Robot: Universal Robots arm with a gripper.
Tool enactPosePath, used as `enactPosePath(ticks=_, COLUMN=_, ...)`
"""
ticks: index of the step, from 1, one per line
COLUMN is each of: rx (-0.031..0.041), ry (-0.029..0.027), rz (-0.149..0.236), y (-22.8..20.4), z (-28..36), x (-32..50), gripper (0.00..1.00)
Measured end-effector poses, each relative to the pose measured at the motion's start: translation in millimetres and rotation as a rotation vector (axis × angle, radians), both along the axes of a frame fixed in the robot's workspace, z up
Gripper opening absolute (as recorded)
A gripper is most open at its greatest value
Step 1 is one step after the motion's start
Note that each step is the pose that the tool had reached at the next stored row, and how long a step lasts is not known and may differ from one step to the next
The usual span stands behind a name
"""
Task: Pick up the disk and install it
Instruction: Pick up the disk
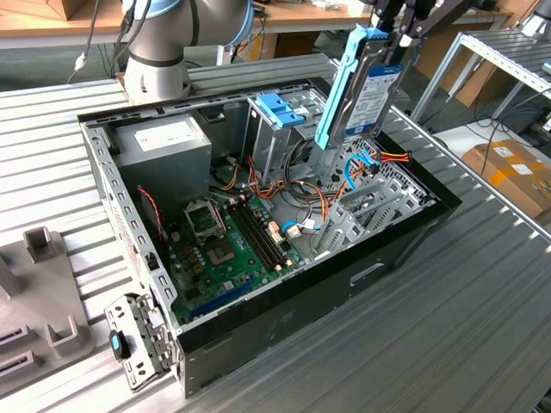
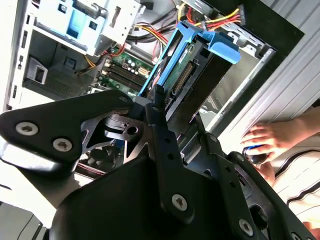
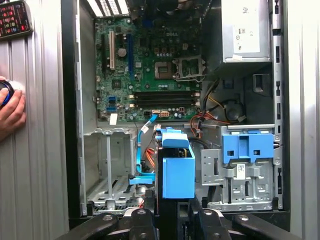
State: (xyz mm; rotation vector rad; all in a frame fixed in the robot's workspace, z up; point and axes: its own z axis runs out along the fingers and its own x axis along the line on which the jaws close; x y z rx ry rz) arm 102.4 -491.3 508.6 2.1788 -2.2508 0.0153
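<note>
in the exterior view, the tool (image 1: 399, 36) is clamping the disk (image 1: 372, 82) by its upper end; the disk is hanging on edge, slightly tilted, above the open computer case (image 1: 344, 284), which is lying on the ribbed tabletop (image 1: 448, 344). in the second wrist view, the black fingers (image 2: 159, 125) are pinching the disk (image 2: 187, 75) over the case's wiring, and a person's hand (image 2: 265, 140) is resting beside the case. in the first wrist view, the disk (image 3: 177, 175) is showing its light-blue rail, appearing between the drive cage (image 3: 107, 170) and the blue latch piece (image 3: 247, 147).
</note>
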Motion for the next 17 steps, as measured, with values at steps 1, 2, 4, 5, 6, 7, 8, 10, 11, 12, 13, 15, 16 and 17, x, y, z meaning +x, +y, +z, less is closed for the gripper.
enactPosePath(ticks=1, rx=-0.0002, ry=0.0000, rz=0.000, y=-3.7, z=0.1, x=0.0, gripper=0.35)
enactPosePath(ticks=2, rx=-0.0002, ry=0.0000, rz=0.000, y=-7.3, z=0.1, x=0.0, gripper=0.35)
enactPosePath(ticks=4, rx=-0.0002, ry=0.0000, rz=0.000, y=-15.0, z=0.0, x=0.0, gripper=0.35)
enactPosePath(ticks=5, rx=-0.0002, ry=0.0000, rz=0.000, y=-19.6, z=0.1, x=0.0, gripper=0.35)
enactPosePath(ticks=6, rx=-0.0001, ry=0.0000, rz=0.000, y=-23.3, z=0.1, x=0.0, gripper=0.35)
enactPosePath(ticks=7, rx=-0.0002, ry=0.0000, rz=0.000, y=-31.0, z=0.1, x=0.0, gripper=0.35)
enactPosePath(ticks=8, rx=-0.0001, ry=0.0000, rz=0.000, y=-38.0, z=0.0, x=0.0, gripper=0.35)
enactPosePath(ticks=10, rx=-0.0002, ry=0.0000, rz=0.000, y=-45.6, z=0.1, x=0.0, gripper=0.35)
enactPosePath(ticks=11, rx=0.0000, ry=0.0000, rz=0.000, y=-51.1, z=0.0, x=0.0, gripper=0.35)
enactPosePath(ticks=12, rx=-0.0002, ry=0.0000, rz=0.000, y=-56.4, z=0.1, x=0.0, gripper=0.35)
enactPosePath(ticks=13, rx=-0.0001, ry=0.0000, rz=0.000, y=-59.9, z=0.0, x=0.0, gripper=0.35)
enactPosePath(ticks=15, rx=-0.0002, ry=0.0000, rz=0.000, y=-67.1, z=0.1, x=0.0, gripper=0.35)
enactPosePath(ticks=16, rx=-0.0003, ry=0.0000, rz=0.000, y=-68.6, z=0.1, x=0.0, gripper=0.35)
enactPosePath(ticks=17, rx=-0.0002, ry=0.0000, rz=0.000, y=-68.7, z=0.0, x=0.0, gripper=0.35)
